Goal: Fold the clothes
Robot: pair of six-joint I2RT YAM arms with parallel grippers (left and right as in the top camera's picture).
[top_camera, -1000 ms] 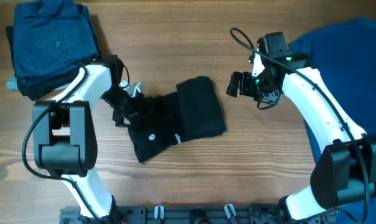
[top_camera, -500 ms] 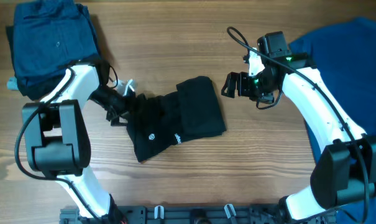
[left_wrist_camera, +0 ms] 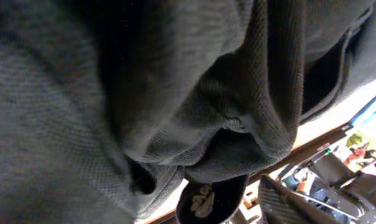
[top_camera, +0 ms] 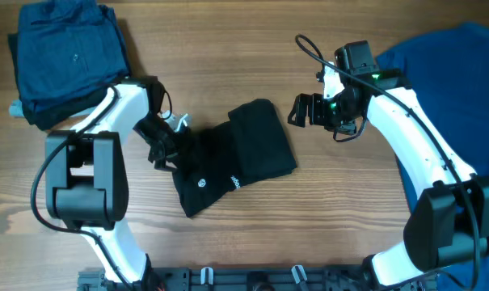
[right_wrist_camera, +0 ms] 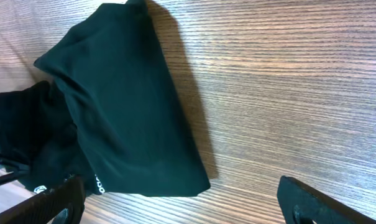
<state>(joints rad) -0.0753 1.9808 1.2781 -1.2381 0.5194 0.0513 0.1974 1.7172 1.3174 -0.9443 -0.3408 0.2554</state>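
Overhead, a round white mark (top_camera: 202, 182) and a short line of white lettering (top_camera: 234, 181), too small to be read, are seen on the black T-shirt (top_camera: 252, 141) at frame centre. The left gripper (top_camera: 165, 147) is buried in the shirt's left edge; its grip cannot be told. The right gripper (top_camera: 302, 111) is held spread open, apart from the shirt at its upper right. Since half a second ago, the left gripper and the shirt have been shifted slightly right and down.
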